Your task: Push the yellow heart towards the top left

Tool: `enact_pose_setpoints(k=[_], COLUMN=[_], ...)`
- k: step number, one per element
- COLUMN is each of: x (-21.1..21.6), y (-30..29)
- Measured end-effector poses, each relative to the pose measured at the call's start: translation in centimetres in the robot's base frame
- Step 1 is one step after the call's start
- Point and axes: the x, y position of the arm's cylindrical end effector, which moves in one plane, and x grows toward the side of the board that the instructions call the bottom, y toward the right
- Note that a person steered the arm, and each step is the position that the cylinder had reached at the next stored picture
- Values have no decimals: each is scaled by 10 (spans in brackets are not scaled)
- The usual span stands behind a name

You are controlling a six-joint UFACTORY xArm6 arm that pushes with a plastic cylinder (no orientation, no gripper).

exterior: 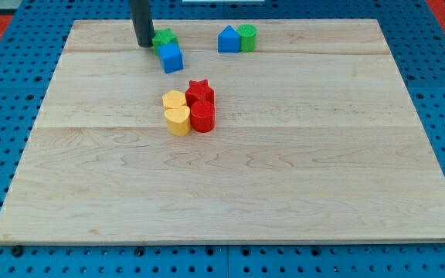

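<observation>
My tip (143, 44) rested near the tabletop's (284, 193) top edge, well apart from the central yellow heart (178, 120); no hand existed.

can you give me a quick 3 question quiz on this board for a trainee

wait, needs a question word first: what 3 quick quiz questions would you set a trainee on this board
1. True or false: my tip touches the yellow heart.
2. Which block is just to the view's right of my tip? A) green block B) red star C) red cylinder
3. Fill in: at the view's top, a green cylinder sits beside a blue ____.

Key: 1 false, my tip is up at the view's top left, apart from the heart. 2 A. 3 house-shaped block.
</observation>
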Motion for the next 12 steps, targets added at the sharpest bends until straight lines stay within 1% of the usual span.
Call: enact_pose_setpoints(k=[1,2,3,4,5,6,7,8,9,10,11,12], x=[17,91,177,208,190,180,180,170,153,157,127,110], y=[-22,-60,-48,68,90,69,22,18,46,70,68,-14])
